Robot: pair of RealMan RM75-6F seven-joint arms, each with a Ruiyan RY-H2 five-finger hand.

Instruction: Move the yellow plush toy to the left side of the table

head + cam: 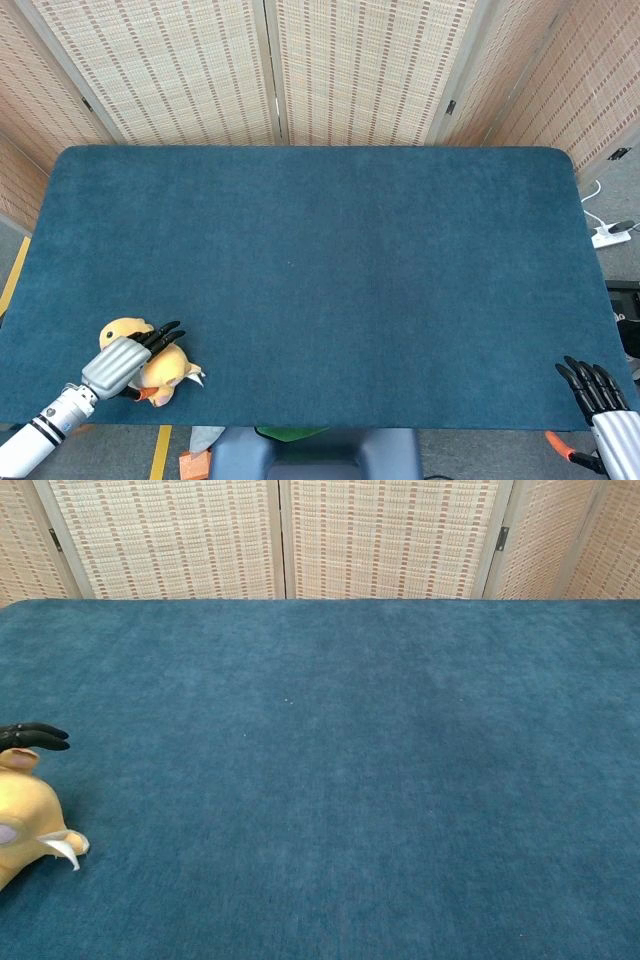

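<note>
The yellow plush toy [166, 368] lies on the blue table [330, 250] near its front left corner. My left hand [122, 361] rests over the toy from the front edge, its black fingers [166, 331] stretched out straight across the toy's top rather than curled round it. In the chest view only those fingertips [36, 736] and part of the toy [22, 818] show at the left edge. My right hand [598, 392] hangs off the table's front right corner, fingers apart, holding nothing.
A woven folding screen [270, 70] stands behind the table. A white power strip [610, 236] lies on the floor past the right edge. Yellow tape [160, 452] marks the floor below the front left edge.
</note>
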